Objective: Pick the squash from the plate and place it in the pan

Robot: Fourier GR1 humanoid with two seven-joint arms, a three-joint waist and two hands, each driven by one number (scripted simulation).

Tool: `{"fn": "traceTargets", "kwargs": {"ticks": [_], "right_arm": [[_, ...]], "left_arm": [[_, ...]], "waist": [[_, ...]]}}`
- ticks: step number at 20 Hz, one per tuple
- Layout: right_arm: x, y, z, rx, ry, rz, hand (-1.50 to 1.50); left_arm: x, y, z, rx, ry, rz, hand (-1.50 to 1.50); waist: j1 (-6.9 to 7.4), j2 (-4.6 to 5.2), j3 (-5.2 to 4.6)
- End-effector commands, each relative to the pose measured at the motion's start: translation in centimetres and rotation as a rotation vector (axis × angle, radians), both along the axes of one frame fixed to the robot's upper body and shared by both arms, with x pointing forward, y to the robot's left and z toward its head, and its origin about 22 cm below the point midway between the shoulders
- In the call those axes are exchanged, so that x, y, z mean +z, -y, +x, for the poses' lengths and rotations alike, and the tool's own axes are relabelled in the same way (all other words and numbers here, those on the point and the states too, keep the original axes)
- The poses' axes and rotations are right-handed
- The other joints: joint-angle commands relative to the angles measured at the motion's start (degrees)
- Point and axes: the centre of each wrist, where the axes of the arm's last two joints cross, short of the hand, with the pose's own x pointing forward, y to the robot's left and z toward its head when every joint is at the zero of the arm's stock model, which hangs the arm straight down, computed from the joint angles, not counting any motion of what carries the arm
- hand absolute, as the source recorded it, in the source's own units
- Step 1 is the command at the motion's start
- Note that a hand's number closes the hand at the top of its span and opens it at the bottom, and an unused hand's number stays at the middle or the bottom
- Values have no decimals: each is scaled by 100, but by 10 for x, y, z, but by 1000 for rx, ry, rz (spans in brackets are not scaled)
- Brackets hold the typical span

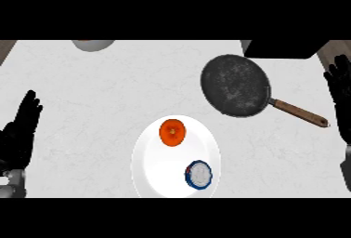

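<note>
Right hand [340, 95] relaxed near the pan [234, 83] — squash [172, 132] on the plate [154, 172]

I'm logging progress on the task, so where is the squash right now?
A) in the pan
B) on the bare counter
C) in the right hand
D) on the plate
D: the squash lies on the upper part of the plate, well apart from the pan.
</note>
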Motion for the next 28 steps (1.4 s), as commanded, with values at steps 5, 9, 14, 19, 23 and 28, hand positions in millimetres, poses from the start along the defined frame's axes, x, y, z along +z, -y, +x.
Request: {"fn": "traceTargets", "kwargs": {"ticks": [5,9,14,19,23,28], "right_arm": [[-44,-90,37,-30,-296,44,-150],[-84,-61,16,-119,-390,-560,150],[-131,-186,-9,-297,-301,-258,-150],[-120,-218,-5,-123,-553,-451,-150],[-85,-223,20,-113,-677,-668,-150],[-50,-264,37,64,-917,-775,-150]], "left_arm": [[25,64,28,-365,27,28,0],[17,82,25,-456,-17,-8,0],[6,97,16,-485,-63,-28,0],[24,96,27,-459,-54,-46,0],[24,101,22,-454,-57,-31,0],[16,97,23,-479,-66,-33,0]], "waist": [[241,-116,226],[304,-77,167],[140,-184,226],[93,-216,221],[95,-246,215],[161,-207,215]]}}
